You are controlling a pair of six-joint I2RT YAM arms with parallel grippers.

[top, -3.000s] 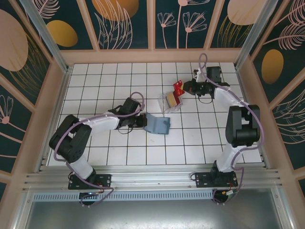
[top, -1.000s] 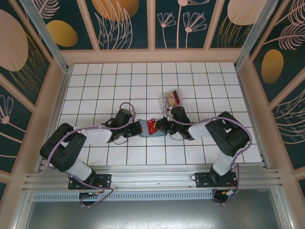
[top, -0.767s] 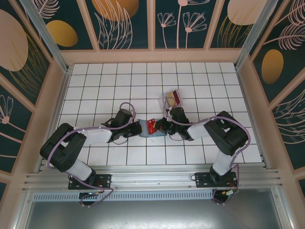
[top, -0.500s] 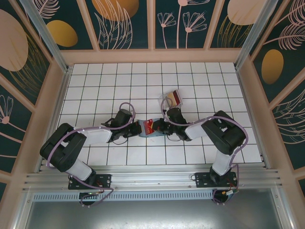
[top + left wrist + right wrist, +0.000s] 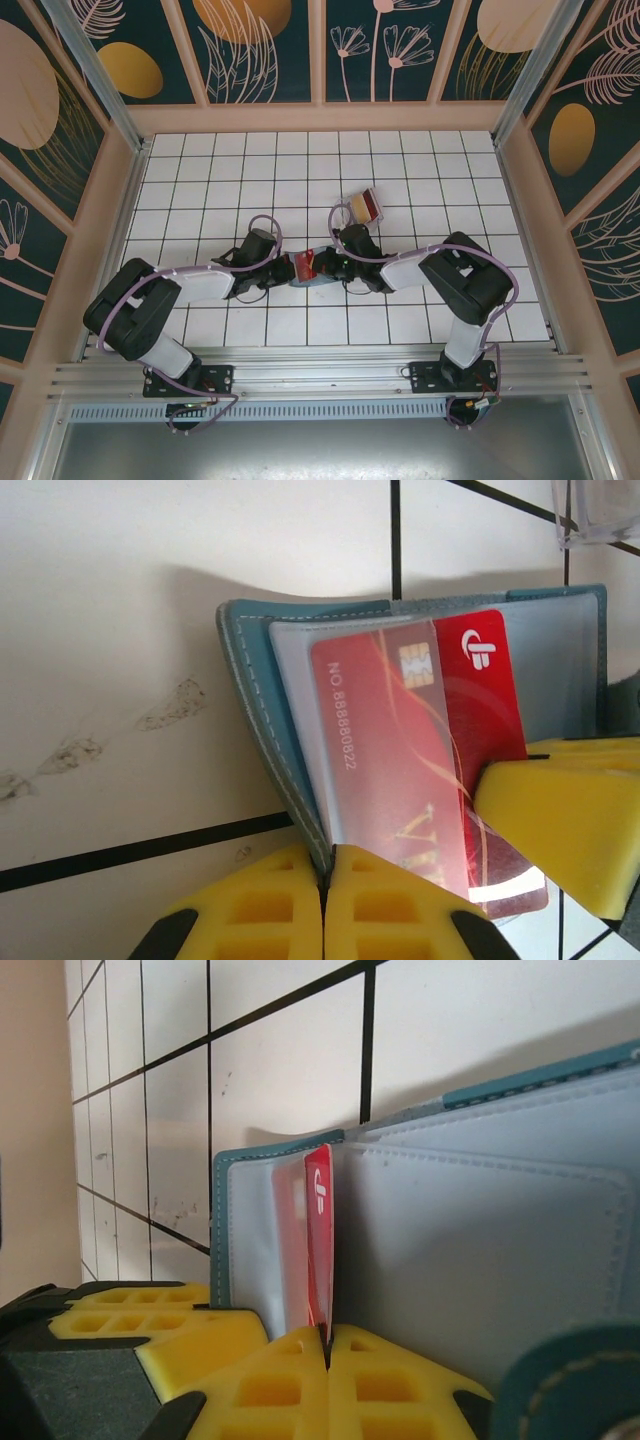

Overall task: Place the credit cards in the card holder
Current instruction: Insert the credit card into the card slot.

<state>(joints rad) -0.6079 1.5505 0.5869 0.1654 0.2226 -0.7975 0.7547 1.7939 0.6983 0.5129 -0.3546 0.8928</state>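
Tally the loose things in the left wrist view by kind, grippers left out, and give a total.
Teal card holder: 1
Red credit card: 1
Clear plastic box, corner in view: 1
Total: 3

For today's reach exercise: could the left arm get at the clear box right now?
Probably not at once: the left fingers are shut on the wallet, and the right arm, holding the red card, crowds the way to the box.
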